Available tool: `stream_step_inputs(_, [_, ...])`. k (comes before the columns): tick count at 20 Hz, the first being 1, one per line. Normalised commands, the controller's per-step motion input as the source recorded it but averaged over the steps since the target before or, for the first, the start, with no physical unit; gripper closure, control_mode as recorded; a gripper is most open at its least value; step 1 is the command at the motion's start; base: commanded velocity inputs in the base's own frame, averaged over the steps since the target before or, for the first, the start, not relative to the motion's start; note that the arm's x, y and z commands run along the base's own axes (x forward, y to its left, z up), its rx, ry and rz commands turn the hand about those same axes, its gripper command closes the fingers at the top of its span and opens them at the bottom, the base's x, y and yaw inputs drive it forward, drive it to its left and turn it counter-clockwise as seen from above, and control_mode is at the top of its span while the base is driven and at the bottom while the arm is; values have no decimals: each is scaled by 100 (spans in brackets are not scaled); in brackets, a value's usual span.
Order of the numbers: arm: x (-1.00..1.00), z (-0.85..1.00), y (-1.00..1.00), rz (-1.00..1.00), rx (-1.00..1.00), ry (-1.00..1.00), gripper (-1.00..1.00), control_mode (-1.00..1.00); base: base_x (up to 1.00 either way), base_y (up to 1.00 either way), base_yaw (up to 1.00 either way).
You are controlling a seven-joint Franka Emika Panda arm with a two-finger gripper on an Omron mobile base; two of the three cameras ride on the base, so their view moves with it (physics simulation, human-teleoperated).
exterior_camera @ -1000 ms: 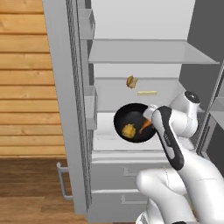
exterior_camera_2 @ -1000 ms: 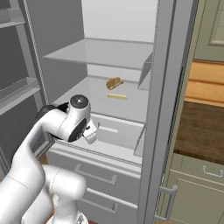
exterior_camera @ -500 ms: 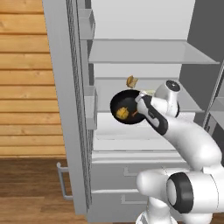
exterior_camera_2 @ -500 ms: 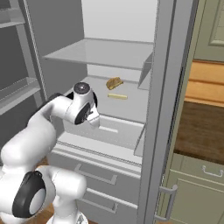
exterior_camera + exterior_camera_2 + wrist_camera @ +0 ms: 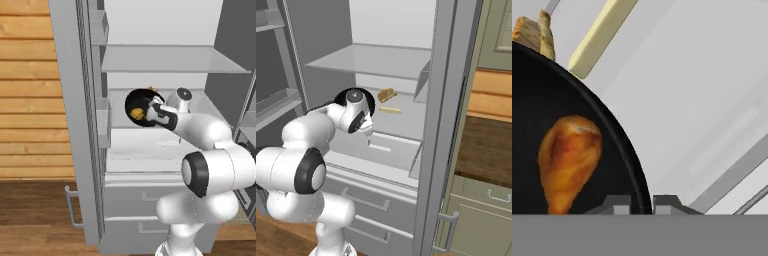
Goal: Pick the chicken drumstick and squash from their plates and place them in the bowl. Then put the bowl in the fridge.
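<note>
My gripper (image 5: 641,202) is shut on the rim of the glossy black bowl (image 5: 542,100), one finger on each side of the edge. Inside the bowl lies the tan-brown chicken drumstick (image 5: 568,159). In the left base view the bowl (image 5: 139,100) hangs tilted inside the open fridge (image 5: 165,60), just above its middle shelf, with the gripper (image 5: 156,113) at its right rim. A yellow-orange lump (image 5: 136,114) in it looks like the squash. From the right, the hand hides most of the bowl (image 5: 370,99). No plates are in view.
A piece of bread (image 5: 387,94) and a pale yellow stick (image 5: 390,110) lie at the back of the same shelf, just beyond the bowl. A glass shelf (image 5: 371,60) sits above it, grey drawers (image 5: 135,200) below. The fridge door (image 5: 442,125) stands open at the right.
The arm has lifted the bowl up and carried it deeper into the fridge, toward the middle shelf. The grip on the rim has held.
</note>
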Motion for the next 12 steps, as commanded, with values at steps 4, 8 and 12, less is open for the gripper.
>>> stream_step_inputs(4, [78, -27, 1, -7, 0, -3, 100, -100, 0, 0, 0])
stream_step_inputs(8, [34, -7, 15, -3, 0, -7, 100, -100, 0, 0, 0])
stream_step_inputs(12, [8, -2, 22, -1, 0, -10, -100, -100, 0, 0, 0])
